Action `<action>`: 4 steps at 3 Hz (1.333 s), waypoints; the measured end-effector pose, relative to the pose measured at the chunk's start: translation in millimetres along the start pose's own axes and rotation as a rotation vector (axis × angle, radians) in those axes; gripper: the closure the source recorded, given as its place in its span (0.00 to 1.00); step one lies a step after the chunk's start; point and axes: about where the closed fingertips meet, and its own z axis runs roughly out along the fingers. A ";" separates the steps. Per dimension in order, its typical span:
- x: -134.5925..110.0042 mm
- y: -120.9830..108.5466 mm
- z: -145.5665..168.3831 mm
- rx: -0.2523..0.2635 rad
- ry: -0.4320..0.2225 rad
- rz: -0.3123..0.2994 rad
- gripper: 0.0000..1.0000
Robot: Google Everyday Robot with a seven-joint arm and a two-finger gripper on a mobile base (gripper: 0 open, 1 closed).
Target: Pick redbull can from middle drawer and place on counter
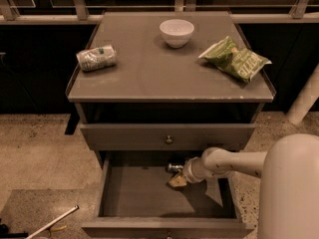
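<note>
The middle drawer [134,193] is pulled open below the counter [164,73]. My gripper [176,179] reaches in from the right, low over the drawer floor near its back middle. A small dark thing with a silver end, which looks like the redbull can [174,168], lies at the back of the drawer, right against the gripper's tip. Most of it is hidden by the gripper and by shadow. I cannot tell whether the gripper holds it.
On the counter lie a white-and-green can [96,58] on its side at the left, a white bowl [176,32] at the back and a green chip bag [236,59] at the right. The upper drawer front with a round knob [169,140] is closed. A white rod [52,222] lies on the floor.
</note>
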 end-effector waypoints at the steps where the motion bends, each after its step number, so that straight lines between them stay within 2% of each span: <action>1: 0.0 0.0 0.0 0.000 0.000 0.000 0.65; 2: 0.0 0.0 0.1 0.000 0.000 0.000 0.89; 3: -0.2 0.1 -0.2 0.000 0.000 0.000 1.00; 4: -3.8 -0.8 -4.6 0.000 0.000 0.000 1.00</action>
